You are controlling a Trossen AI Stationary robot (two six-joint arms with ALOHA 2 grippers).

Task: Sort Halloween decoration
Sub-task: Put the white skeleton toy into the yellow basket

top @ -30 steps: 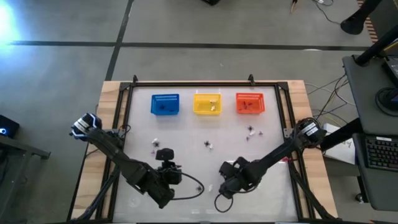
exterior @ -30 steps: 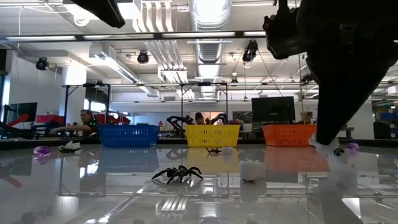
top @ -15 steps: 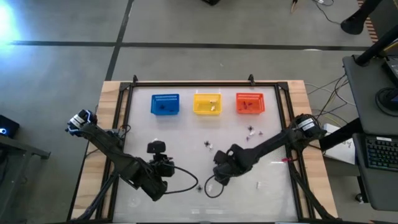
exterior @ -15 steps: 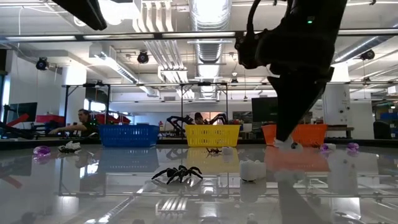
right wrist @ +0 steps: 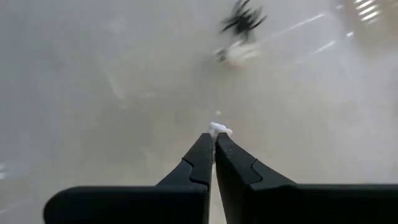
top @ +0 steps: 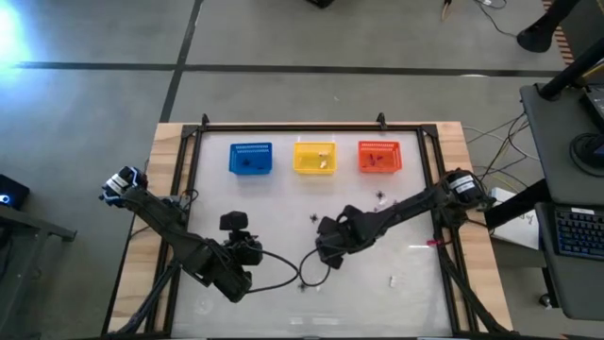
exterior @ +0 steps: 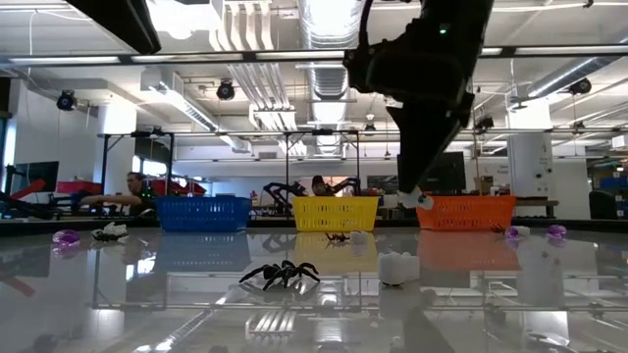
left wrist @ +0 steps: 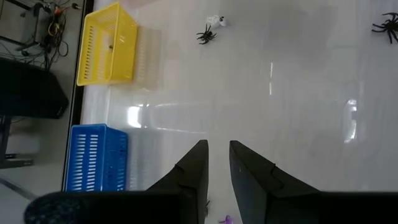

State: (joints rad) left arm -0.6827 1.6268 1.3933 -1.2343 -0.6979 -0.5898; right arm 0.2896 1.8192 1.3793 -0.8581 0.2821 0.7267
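Observation:
The decoration is a scatter of tiny trinkets on the white table. A black spider beside a whitish piece [top: 316,219] lies mid-table, another spider [top: 302,283] lies nearer, and more bits [top: 380,198] lie before the orange basket. The low view shows a spider [exterior: 280,273], a whitish piece [exterior: 397,267] and purple bits [exterior: 66,236]. My right gripper [top: 323,253] hangs above mid-table, shut on a small white piece. My left gripper [top: 257,250] hovers at the left with a narrow gap between its fingers [left wrist: 219,148], holding nothing. My right gripper pinches the small white piece [right wrist: 217,130] between its two fingertips; only the bit past the tips shows. The fingers slant down from above. The white piece [exterior: 420,201] is lifted clear of the table.
Three baskets stand in a row along the far side: blue [top: 250,158], yellow [top: 314,157], orange [top: 379,156]. A dark frame [top: 311,127] borders the table. A loose white bit [top: 392,280] lies near right. A cable [top: 283,274] loops between the arms.
My right gripper has moved from the near right toward the table's left and far side, rising off the surface with the white piece between its fingertips. My left gripper has drawn back a little toward the left.

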